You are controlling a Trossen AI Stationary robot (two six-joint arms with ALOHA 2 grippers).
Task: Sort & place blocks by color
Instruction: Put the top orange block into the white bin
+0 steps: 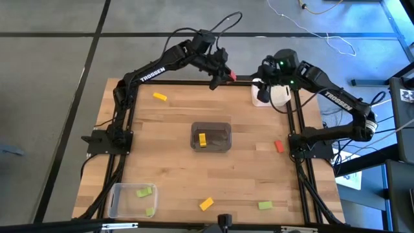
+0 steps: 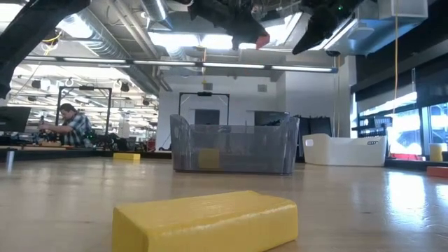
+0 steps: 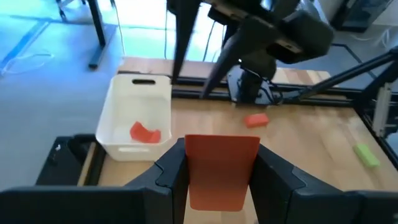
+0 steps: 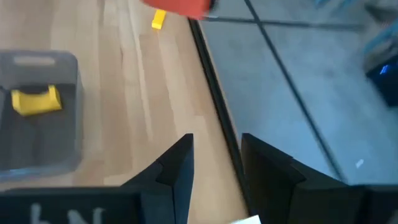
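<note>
A red block [image 3: 222,167] sits between the fingers of my left gripper [image 1: 226,75], high over the table's far edge, left of the white bin [image 1: 270,95]. That bin holds a red block [image 3: 145,132]. My right gripper [image 4: 214,167] hovers open above the white bin with nothing between its fingers. The grey bin [image 1: 211,137] at the table's middle holds a yellow block [image 1: 202,140]. Loose on the wood lie yellow blocks [image 1: 160,97] [image 1: 206,204], a red block [image 1: 279,146] and a green block [image 1: 264,206]. My left gripper pinches the red block by two opposite sides [image 3: 194,169] between its two fingers. The fingers slant down toward the white bin. The block's flat face is up, its far end [image 3: 222,142] sticks out past the fingertips, and it hangs clear of the table.
A clear bin [image 1: 132,199] with green blocks stands at the near left corner. The right arm [image 3: 273,37] stands close beyond my left gripper. Black frame rails [image 1: 194,83] run along the table's edges. A person sits far off in the room [image 2: 70,126].
</note>
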